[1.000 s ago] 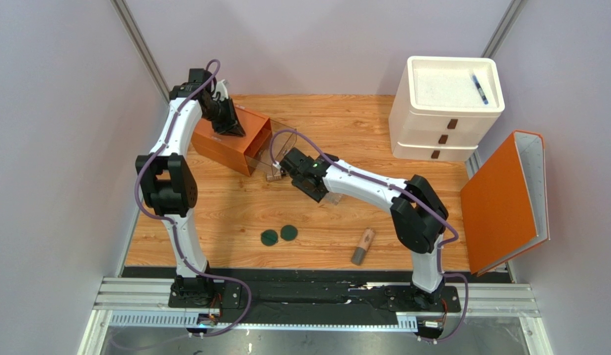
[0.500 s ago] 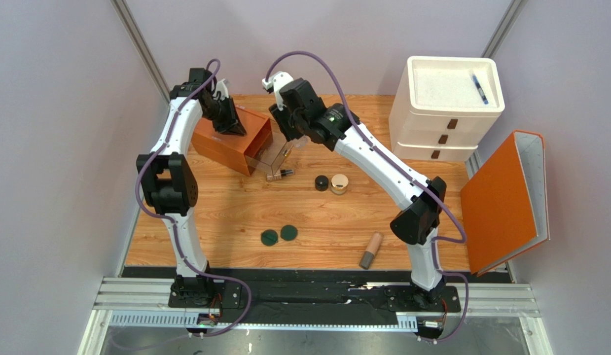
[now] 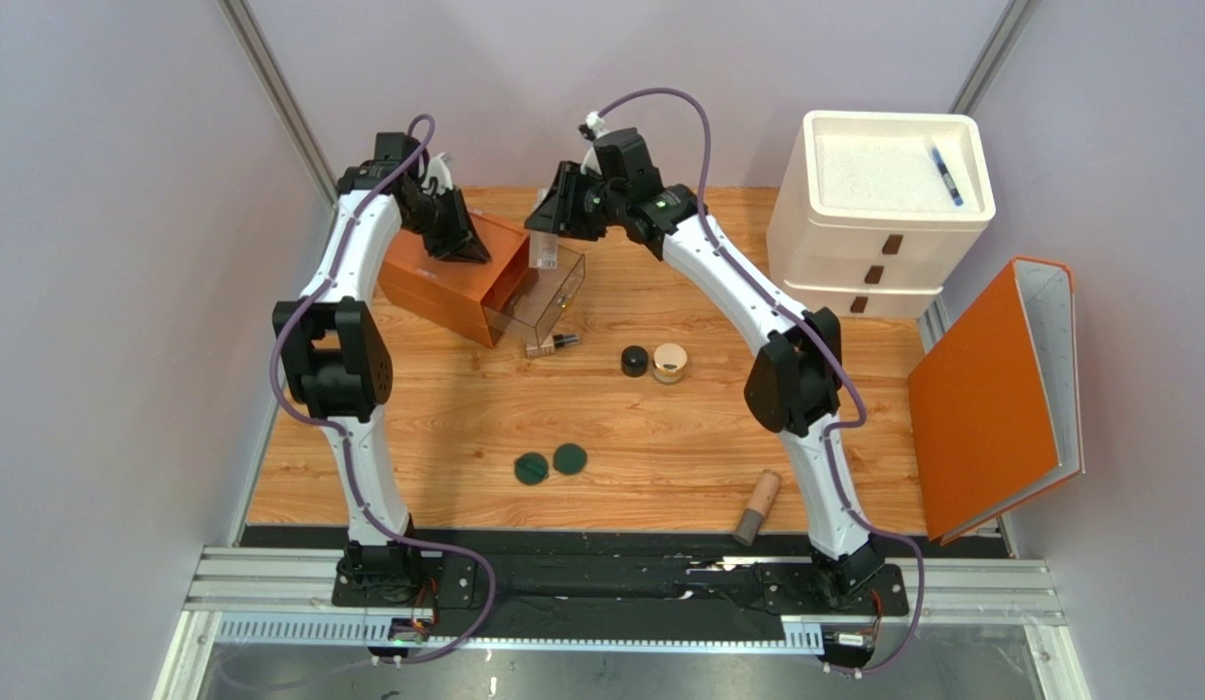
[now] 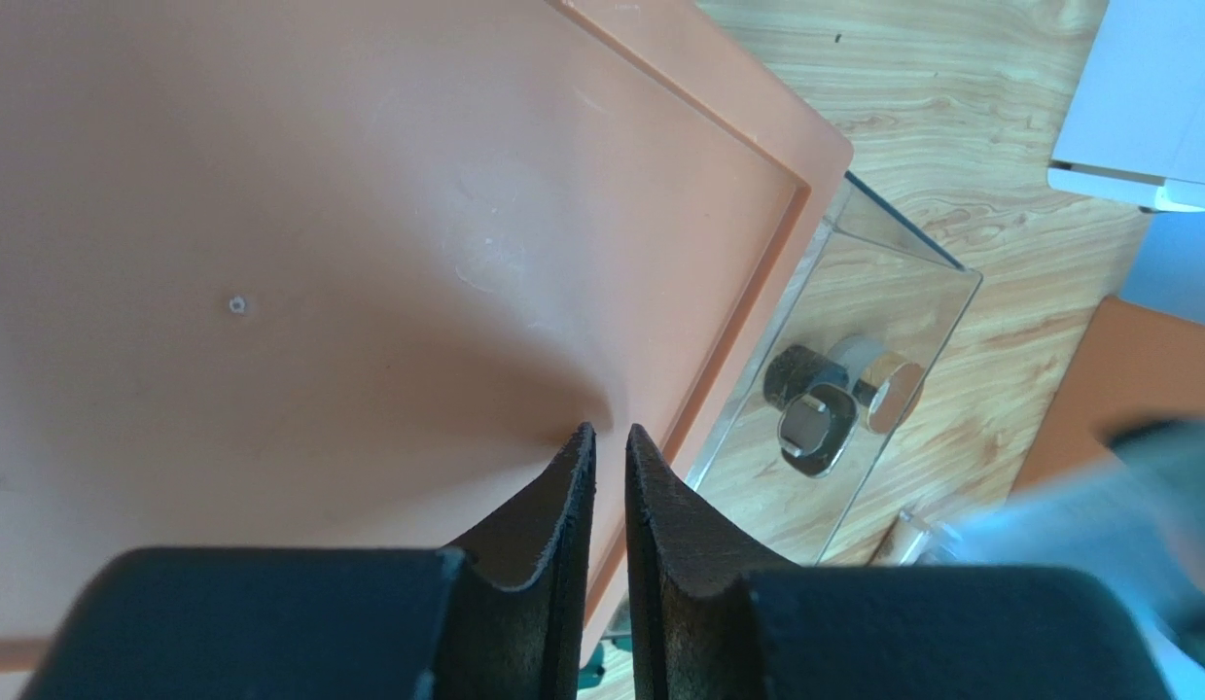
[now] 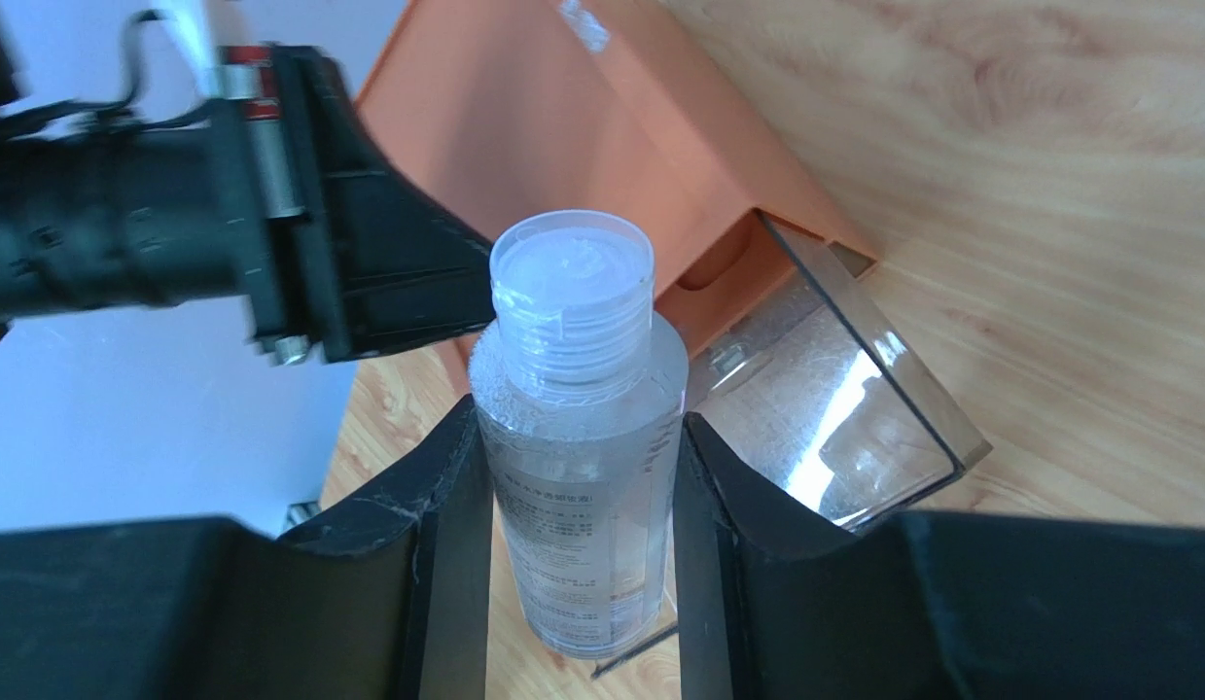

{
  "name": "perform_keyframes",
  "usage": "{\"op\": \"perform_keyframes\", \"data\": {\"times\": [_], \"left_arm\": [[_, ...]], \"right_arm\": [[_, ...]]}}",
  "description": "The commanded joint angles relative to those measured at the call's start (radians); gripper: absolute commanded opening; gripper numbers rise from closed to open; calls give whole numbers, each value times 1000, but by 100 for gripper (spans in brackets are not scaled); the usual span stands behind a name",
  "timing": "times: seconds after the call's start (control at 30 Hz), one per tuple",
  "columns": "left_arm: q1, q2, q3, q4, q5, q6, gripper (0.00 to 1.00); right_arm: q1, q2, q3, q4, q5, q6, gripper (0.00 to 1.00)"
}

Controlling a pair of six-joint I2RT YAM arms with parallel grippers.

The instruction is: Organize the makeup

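Observation:
My right gripper (image 3: 554,231) (image 5: 582,430) is shut on a clear bottle (image 5: 582,438) with a clear ribbed cap and holds it upright in the air over the clear drawer (image 3: 547,296) of the orange drawer box (image 3: 440,280). My left gripper (image 3: 469,248) (image 4: 610,438) is shut and empty, its tips on the box's top (image 4: 345,263). On the table lie a small dark-capped bottle (image 3: 553,346) by the drawer, a black round cap (image 3: 634,360), a round tan jar (image 3: 668,362), two dark-green discs (image 3: 550,464) and a beige bottle (image 3: 757,506) near the front edge.
A white drawer unit (image 3: 878,234) stands at the back right with a blue pen (image 3: 946,172) on top. An orange binder (image 3: 995,394) leans at the right edge. Dark round shapes (image 4: 820,409) show through the clear drawer; whether inside it, I cannot tell.
My right gripper rose from the table by the drawer with the clear bottle and swung back-left over the drawer. The cap and jar are uncovered. The beige bottle rolled right.

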Motion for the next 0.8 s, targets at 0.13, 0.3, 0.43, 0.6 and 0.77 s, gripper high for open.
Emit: {"op": "perform_keyframes", "data": {"times": [0.13, 0.3, 0.43, 0.6, 0.77], "left_arm": [[4, 62, 66, -9, -34, -23, 20], [4, 76, 81, -6, -33, -39, 20], [4, 76, 89, -3, -39, -53, 21], [4, 69, 94, -4, -54, -60, 21], [4, 62, 98, -4, -60, -65, 21]], "right_arm": [[4, 70, 17, 46, -181, 181, 3], [2, 92, 19, 7, -216, 159, 16], [-8, 86, 4, -40, -231, 159, 49], [-31, 51, -21, -63, -231, 149, 68], [-50, 23, 0, -77, -211, 118, 72]]}}
